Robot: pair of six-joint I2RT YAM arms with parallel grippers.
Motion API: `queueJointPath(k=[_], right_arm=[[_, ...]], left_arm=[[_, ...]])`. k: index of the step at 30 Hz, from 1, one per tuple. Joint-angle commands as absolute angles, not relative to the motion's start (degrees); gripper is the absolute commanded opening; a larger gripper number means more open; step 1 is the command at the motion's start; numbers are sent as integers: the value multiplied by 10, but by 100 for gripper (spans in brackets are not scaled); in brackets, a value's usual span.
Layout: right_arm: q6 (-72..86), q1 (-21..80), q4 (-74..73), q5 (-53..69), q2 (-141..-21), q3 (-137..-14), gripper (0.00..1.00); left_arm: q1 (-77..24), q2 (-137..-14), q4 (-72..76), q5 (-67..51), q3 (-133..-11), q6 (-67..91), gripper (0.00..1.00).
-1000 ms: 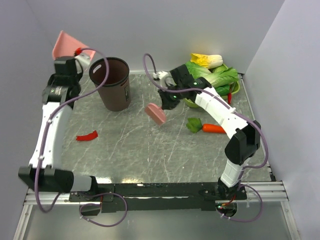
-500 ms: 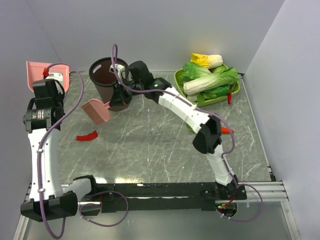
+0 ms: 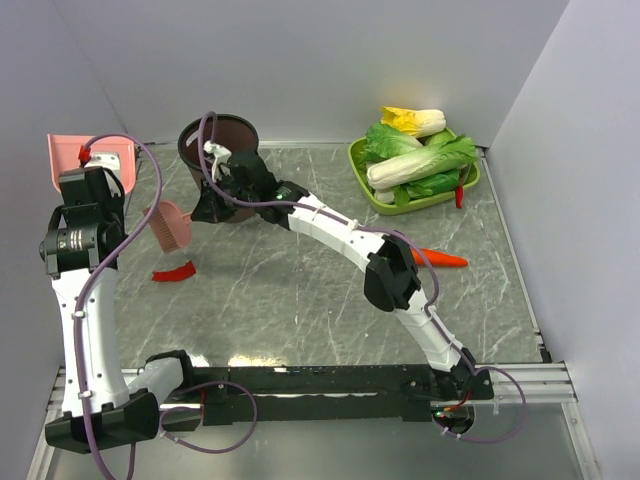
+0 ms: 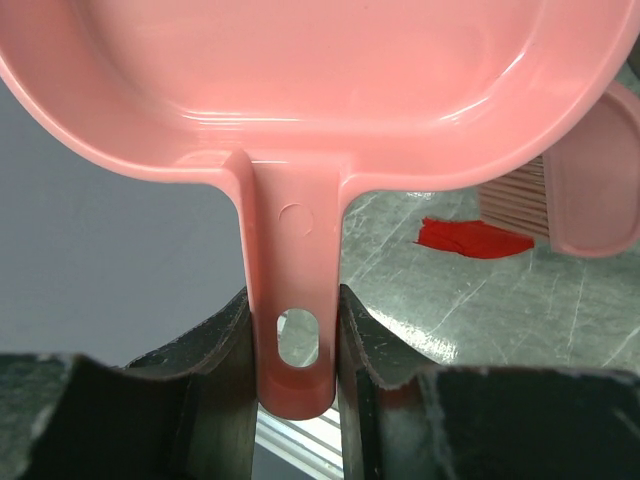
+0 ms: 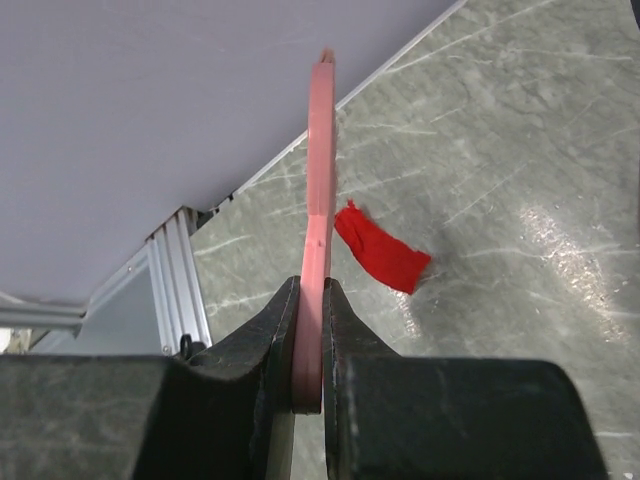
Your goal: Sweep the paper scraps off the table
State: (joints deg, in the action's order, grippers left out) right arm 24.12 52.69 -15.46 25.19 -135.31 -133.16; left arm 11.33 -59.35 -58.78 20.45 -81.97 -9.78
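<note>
Top view: the left gripper [image 3: 92, 178] is clamped on the handle of the pink dustpan [image 3: 70, 158], which is held up close to the left wall. The right gripper [image 3: 205, 205] grips the pink brush [image 3: 172, 225]. One red paper scrap [image 3: 174, 271] lies on the table [image 3: 300, 300] at 6 o'clock from the brush head, apart from it. The brown bin [image 3: 218, 140] stands at 1 o'clock from the brush. The right arm lies toward 3 o'clock, between the brush and the carrot [image 3: 440, 258]. Since half a second ago the brush has shifted toward 9 o'clock, the right arm has uncovered the carrot, and the scrap has not moved.

Left wrist: both fingers [image 4: 225, 345] press the dustpan [image 4: 330, 70] handle level with its hanging hole. The scrap [image 4: 472, 238] lies at 3 o'clock, under the brush [image 4: 590, 190].

Right wrist: the gripper [image 5: 308, 340] pinches the brush handle [image 5: 320, 180] edge-on. The scrap [image 5: 380, 250] lies just right of it, and the table edge rail [image 5: 175, 290] is at 9 o'clock.
</note>
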Motion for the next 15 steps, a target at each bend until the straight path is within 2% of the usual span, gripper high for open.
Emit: queueJointPath(k=[1,15], right_arm=[[241,527,-134,219,-1362,-1322,0],[212,542,-184,200,-1371,-1256,0]], left_arm=[[116,-589,-587,193,-831,-88,1],[116,-595,-583,161,-823,-86,1]])
